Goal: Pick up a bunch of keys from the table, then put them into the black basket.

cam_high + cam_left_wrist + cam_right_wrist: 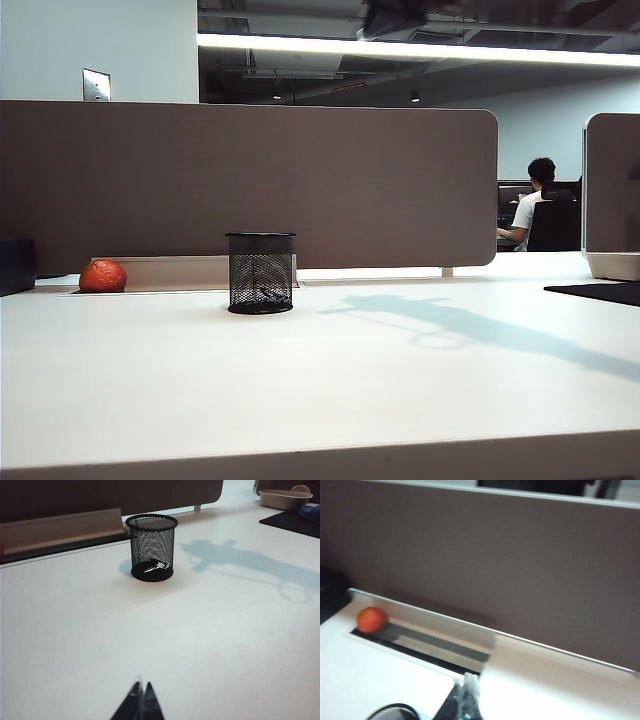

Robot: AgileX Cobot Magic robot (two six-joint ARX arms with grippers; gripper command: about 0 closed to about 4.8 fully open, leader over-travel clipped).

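The black basket (260, 272) stands upright on the white table (330, 380), left of the middle in the exterior view. Inside it, the bunch of keys (262, 293) lies on the bottom; through the mesh the keys (155, 567) show as grey metal in the left wrist view. My left gripper (142, 685) is shut and empty, low over bare table well short of the basket (151, 547). My right gripper (468, 682) is blurred, its fingers together with nothing seen in them, high above the table. Only the right gripper appears in the exterior view, at the top edge, and an arm's shadow (480, 330) falls on the table.
A red-orange fruit (103, 276) lies by the cable slot under the brown partition (300, 180). A black mat (600, 292) and a beige tray (285, 499) sit at the far right. A person sits at a desk behind.
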